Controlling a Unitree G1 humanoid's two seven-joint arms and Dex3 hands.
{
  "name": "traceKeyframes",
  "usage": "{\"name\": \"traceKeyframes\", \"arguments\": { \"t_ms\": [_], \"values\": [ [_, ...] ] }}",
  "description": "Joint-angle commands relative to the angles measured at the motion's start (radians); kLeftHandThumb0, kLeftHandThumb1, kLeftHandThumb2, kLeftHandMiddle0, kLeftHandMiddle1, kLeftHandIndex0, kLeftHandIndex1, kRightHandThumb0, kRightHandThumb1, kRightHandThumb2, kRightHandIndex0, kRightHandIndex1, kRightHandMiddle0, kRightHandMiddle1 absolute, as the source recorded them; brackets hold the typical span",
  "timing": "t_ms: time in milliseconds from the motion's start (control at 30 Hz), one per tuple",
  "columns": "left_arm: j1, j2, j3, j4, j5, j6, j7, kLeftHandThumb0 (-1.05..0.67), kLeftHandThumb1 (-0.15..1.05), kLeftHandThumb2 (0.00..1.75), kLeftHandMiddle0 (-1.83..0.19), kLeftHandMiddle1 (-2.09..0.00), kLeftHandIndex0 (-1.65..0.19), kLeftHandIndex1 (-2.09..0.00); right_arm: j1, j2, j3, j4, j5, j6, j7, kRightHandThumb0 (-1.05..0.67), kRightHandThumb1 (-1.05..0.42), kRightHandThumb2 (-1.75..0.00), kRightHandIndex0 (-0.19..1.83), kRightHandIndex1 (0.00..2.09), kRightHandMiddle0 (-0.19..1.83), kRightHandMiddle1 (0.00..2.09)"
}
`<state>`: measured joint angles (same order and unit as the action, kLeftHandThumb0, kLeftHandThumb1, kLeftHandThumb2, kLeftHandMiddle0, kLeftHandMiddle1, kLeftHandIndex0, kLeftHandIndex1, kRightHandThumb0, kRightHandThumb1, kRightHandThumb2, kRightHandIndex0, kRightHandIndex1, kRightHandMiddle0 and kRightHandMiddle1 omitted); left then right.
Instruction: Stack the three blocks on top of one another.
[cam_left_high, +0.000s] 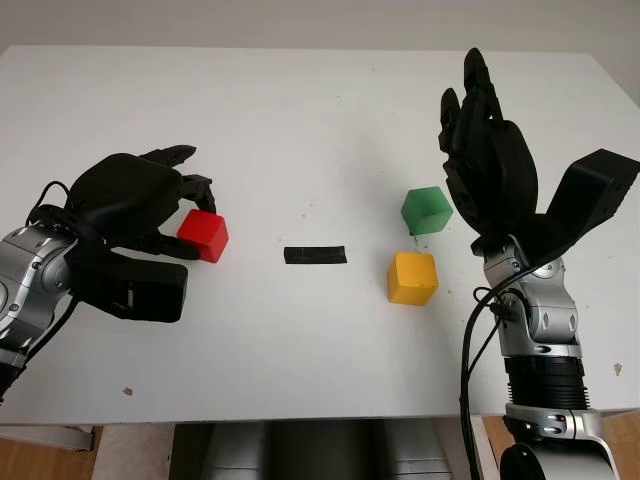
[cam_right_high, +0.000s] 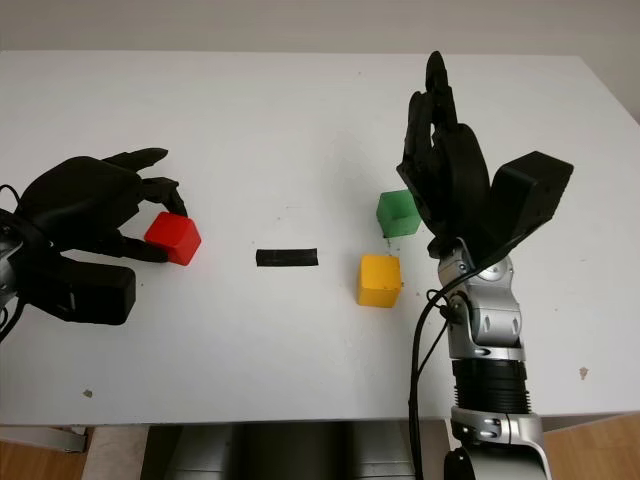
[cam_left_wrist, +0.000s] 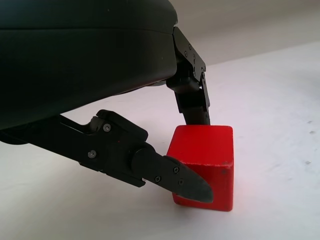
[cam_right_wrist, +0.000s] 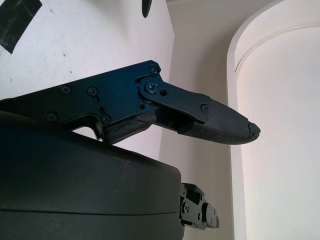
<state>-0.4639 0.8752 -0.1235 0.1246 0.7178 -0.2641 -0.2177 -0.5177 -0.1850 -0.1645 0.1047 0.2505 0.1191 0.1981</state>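
The red block (cam_left_high: 204, 235) sits on the white table (cam_left_high: 300, 130) at the left, pinched between the curled fingers (cam_left_wrist: 175, 176) of the left hand (cam_left_high: 135, 215). To the right, past a strip of black tape (cam_left_high: 315, 255), the green block (cam_left_high: 427, 210) stands just beyond the yellow block (cam_left_high: 412, 278), slightly apart. The right hand (cam_left_high: 485, 150) is raised beside the green block, open and holding nothing.

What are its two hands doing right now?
Left hand: fingers closed around the red block on the table.
Right hand: open, raised beside the green block.
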Motion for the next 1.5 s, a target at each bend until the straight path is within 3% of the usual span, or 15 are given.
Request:
{"name": "traceKeyframes", "arguments": {
  "t_ms": [0,233,467,700,867,1000,1233,1467],
  "values": [
    [0.010,-0.003,0.020,0.008,-0.015,-0.013,0.024,-0.45,1.01,0.06,-0.21,-0.06,-0.37,-1.35,0.004,0.004,0.000,-0.022,0.002,-0.006,-0.001,-0.73,-1.05,-0.78,-0.19,0.00,-0.19,0.00],
    [0.024,-0.013,0.039,0.005,-0.095,-0.012,0.006,-0.46,1.03,0.06,-0.22,-0.06,-0.29,-1.47,0.009,0.006,0.002,-0.030,0.001,-0.004,-0.003,-0.72,-1.05,-0.78,-0.19,0.00,-0.19,0.00],
    [0.037,-0.094,0.088,-0.096,-0.327,0.062,-0.115,-0.46,1.04,0.05,-0.24,-0.06,-0.26,-1.58,0.016,0.012,0.006,-0.044,-0.002,0.008,-0.012,-0.73,-1.05,-0.78,-0.19,0.00,-0.19,0.00],
    [0.045,-0.191,0.109,-0.222,-0.529,0.260,-0.239,-0.45,1.02,0.05,-0.22,-0.06,-0.26,-1.66,0.023,0.017,0.016,-0.054,-0.015,0.013,-0.026,-0.73,-1.05,-0.75,-0.19,0.00,-0.19,0.00],
    [0.051,-0.297,0.105,-0.252,-0.627,0.358,-0.239,-0.45,1.01,0.05,-0.22,-0.05,-0.26,-1.61,0.029,0.012,0.022,-0.063,-0.023,0.022,-0.033,-0.73,-1.05,-0.75,-0.19,0.00,-0.19,0.00],
    [0.057,-0.341,0.075,-0.254,-0.602,0.376,-0.217,-0.44,1.00,0.05,-0.20,-0.05,-0.28,-1.60,0.031,0.006,0.021,-0.071,-0.029,0.032,-0.032,-0.73,-1.05,-0.73,-0.19,0.00,-0.19,0.00],
    [0.076,-0.449,-0.020,-0.299,-0.454,0.496,-0.102,-0.40,1.01,0.05,-0.18,-0.05,-0.24,-1.91,0.032,0.005,0.017,-0.078,-0.040,0.039,-0.036,-0.73,-1.05,-0.73,-0.19,0.00,-0.19,0.00],
    [0.054,-0.491,-0.104,-0.308,-0.307,0.564,-0.062,-0.33,1.03,0.06,-0.18,-0.05,-0.16,-1.98,0.029,0.011,0.020,-0.078,-0.051,0.032,-0.042,-0.73,-1.05,-0.72,-0.19,0.00,-0.19,0.00]
  ]
}}
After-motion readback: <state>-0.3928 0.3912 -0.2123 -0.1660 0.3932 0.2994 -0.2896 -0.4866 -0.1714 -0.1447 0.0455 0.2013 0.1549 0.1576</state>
